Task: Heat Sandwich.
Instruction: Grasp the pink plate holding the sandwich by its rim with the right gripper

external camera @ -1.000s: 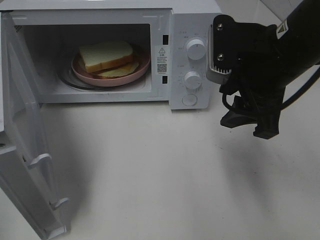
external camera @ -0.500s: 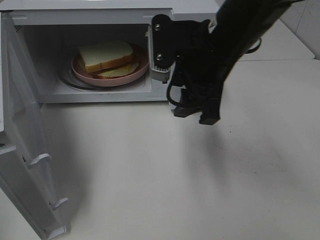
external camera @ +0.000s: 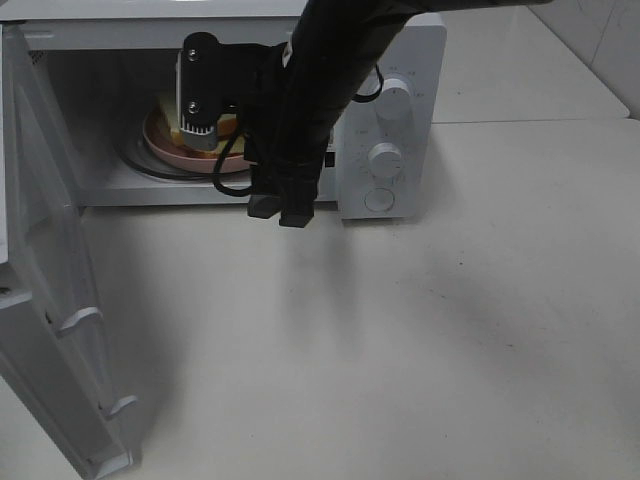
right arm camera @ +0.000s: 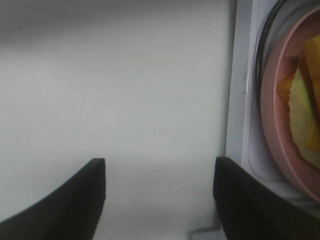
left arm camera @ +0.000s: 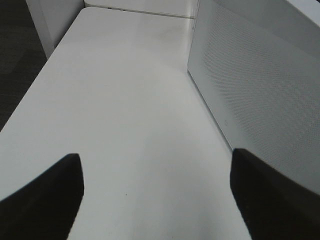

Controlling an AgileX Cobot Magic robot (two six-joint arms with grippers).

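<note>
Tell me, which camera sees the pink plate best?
Right wrist view: the pink plate is close and unblocked, though cut off. Exterior high shows only a sliver behind the arm. Left wrist shows none.

Tally, high view:
- Microwave point(external camera: 420, 60): 1, with 1 door point(external camera: 40, 300).
- Panel: 2 knobs, upper knob point(external camera: 396, 98) and lower knob point(external camera: 385, 158); 1 round button point(external camera: 379, 199).
- Pink plate point(external camera: 160, 150): 1, just beyond the right gripper point(external camera: 280, 212).
- Sandwich point(external camera: 168, 108): 1; slice count unreadable, the arm covers it.
- Table point(external camera: 400, 350): 1.
- Arms in view: 1.

Wrist views: 2 fingers on the right gripper, 2 on the left gripper point(left arm camera: 156, 156).
</note>
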